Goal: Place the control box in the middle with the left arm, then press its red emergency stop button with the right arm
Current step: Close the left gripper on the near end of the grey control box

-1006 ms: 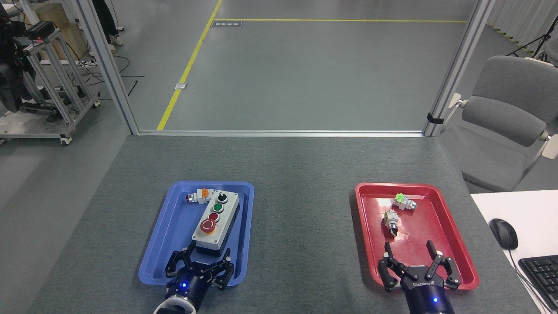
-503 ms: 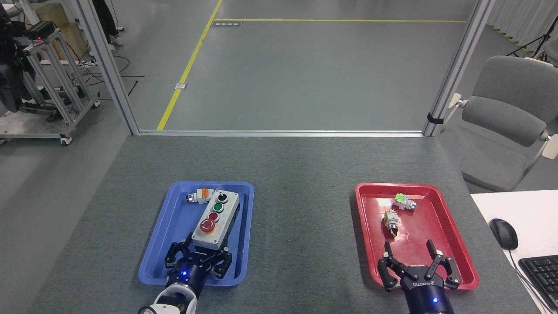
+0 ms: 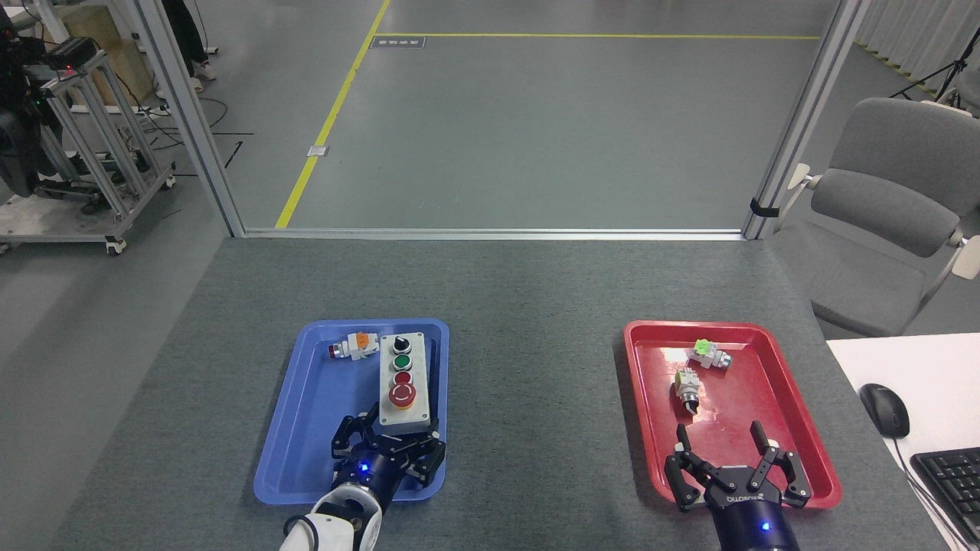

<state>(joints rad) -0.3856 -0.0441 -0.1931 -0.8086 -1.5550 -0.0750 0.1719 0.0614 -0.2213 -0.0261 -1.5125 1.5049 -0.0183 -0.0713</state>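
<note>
- Left gripper (image 3: 389, 446), lower centre-left of frame: fingers clamped around the near end of the control box (image 3: 403, 378).
- Box sits in the blue tray (image 3: 306, 428), along its right wall, red emergency stop button (image 3: 402, 394) nearest the gripper.
- Right gripper (image 3: 723, 451), lower right: fingers spread, empty, over the red tray (image 3: 796, 405).

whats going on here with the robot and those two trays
The left gripper has its fingers closed around the near end of the control box, which is still over the blue tray, not yet in the middle of the table. The red emergency stop button has not been pressed. The right gripper hangs open over the near end of the red tray, holding nothing.
</note>
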